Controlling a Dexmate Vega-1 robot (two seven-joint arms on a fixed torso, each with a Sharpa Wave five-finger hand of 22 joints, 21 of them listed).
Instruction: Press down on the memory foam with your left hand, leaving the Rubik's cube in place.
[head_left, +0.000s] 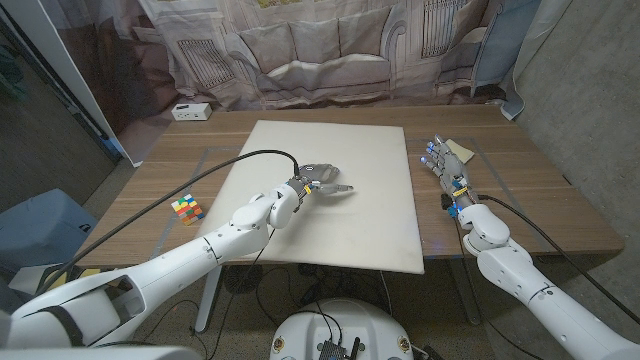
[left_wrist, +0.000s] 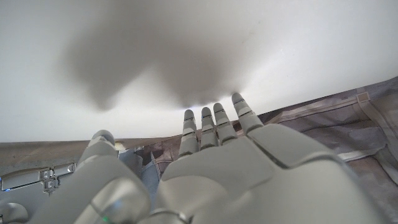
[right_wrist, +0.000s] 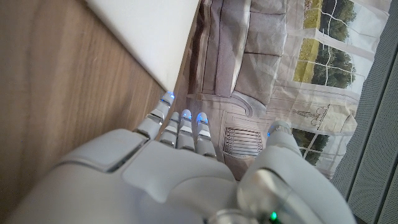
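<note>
Foam first: memory foam (head_left: 335, 190) is the big off-white slab mid-table, long axis running near to far, covering most of the table (head_left: 540, 200) centre. We have the left arm (head_left: 180, 262) coming in from the near-left corner and crossing the slab's left edge. Left hand (head_left: 318, 187) sits over the slab's left-centre, fingers reaching right toward the middle. So the target is directly under the palm, and we judge the move to be a straight push down with no sideways travel needed.

Left wrist view backs this up: left hand's fingers (left_wrist: 214, 124) are fairly straight and close together over plain white foam, with a soft shadow ahead of them. They hold nothing. We can't tell whether the fingers already touch the surface or hover just above it.

Right hand (head_left: 448, 172) is parked well above bare wood just right of the slab's right edge, fingers extended toward the far side, empty, clear of the foam. Left is the nearer hand by a wide margin.

Rubik's cube (head_left: 186, 209) sits on the wood left of the slab, well apart from the left hand but close to the left forearm's line. We see that as the main risk: keep the elbow from swinging left during the press.
</note>
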